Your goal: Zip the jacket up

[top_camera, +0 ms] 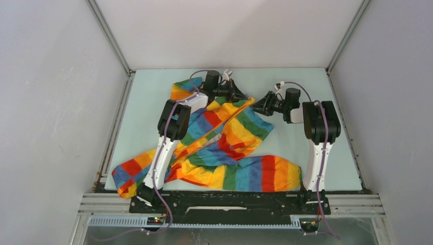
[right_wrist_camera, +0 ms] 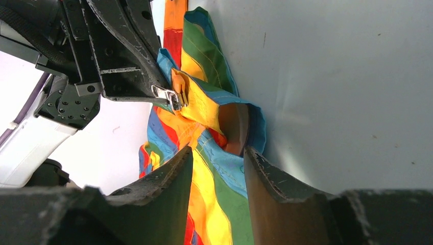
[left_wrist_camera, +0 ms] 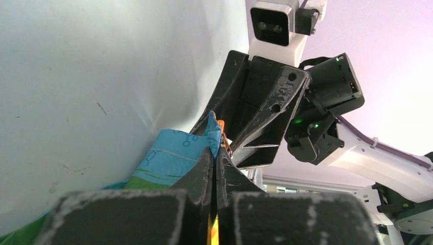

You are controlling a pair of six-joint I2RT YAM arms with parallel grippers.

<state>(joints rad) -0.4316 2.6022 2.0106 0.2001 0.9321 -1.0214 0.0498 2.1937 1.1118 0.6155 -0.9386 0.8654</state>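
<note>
Jacket [top_camera: 240, 132] is sprawled on the table [top_camera: 148, 102]. Left gripper [left_wrist_camera: 215, 153] is clenched on its far front edge at the orange zipper strip [right_wrist_camera: 179, 86], and I see the metal pull [right_wrist_camera: 167, 95] at its tips. Right gripper [right_wrist_camera: 218, 153] is released, with the jacket corner just beyond its gap.

jacket [top_camera: 230, 135]: soft woven cloth, matt, stitched seams. zip pull [right_wrist_camera: 167, 95]: bare metal, shiny. left gripper [left_wrist_camera: 214, 155] and right gripper [right_wrist_camera: 217, 158]: black plastic, matt, grainy, edges scuffed whitish. arm shells [top_camera: 317, 158]: white plastic, smooth, slight gloss. surface [top_camera: 291, 92]: pale, smooth, matt, a few small marks.
</note>
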